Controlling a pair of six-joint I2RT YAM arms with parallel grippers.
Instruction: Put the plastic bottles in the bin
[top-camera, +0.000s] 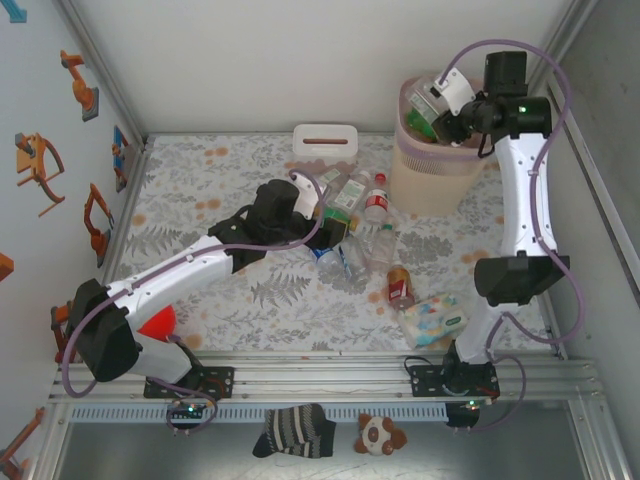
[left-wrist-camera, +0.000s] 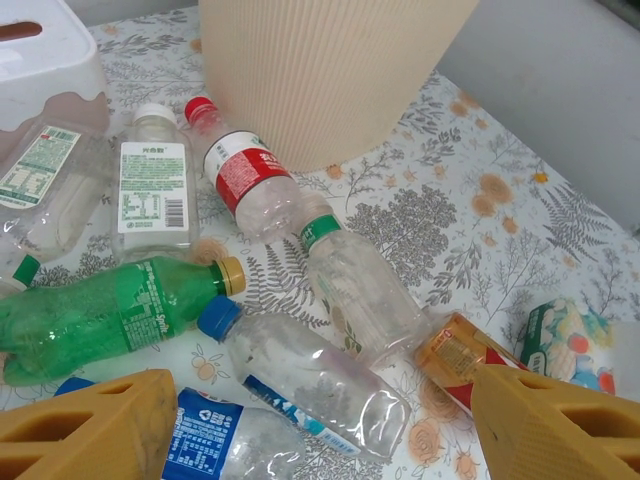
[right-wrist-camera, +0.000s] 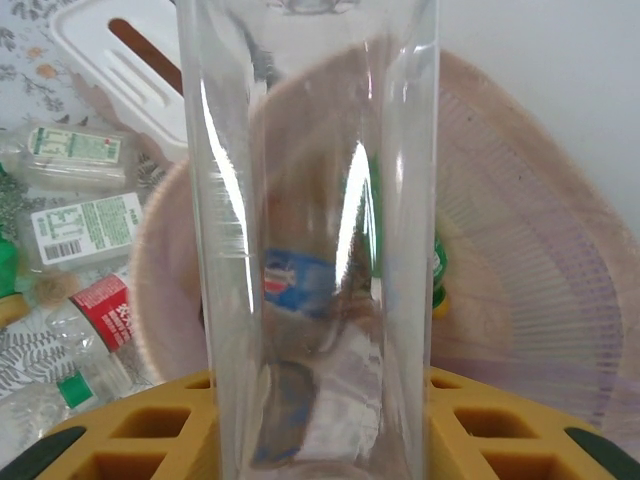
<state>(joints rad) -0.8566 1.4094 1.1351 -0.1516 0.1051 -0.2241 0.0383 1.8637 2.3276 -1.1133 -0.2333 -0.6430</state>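
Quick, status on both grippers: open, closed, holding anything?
Left gripper: open, holding nothing.
Right gripper: closed on a clear plastic bottle, above the bin.

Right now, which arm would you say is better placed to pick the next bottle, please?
Left: left pincer hangs open over the loose bottles; right pincer grips a clear bottle above the bin.

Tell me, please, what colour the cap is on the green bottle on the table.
Yellowish gold cap, best in the left wrist view.
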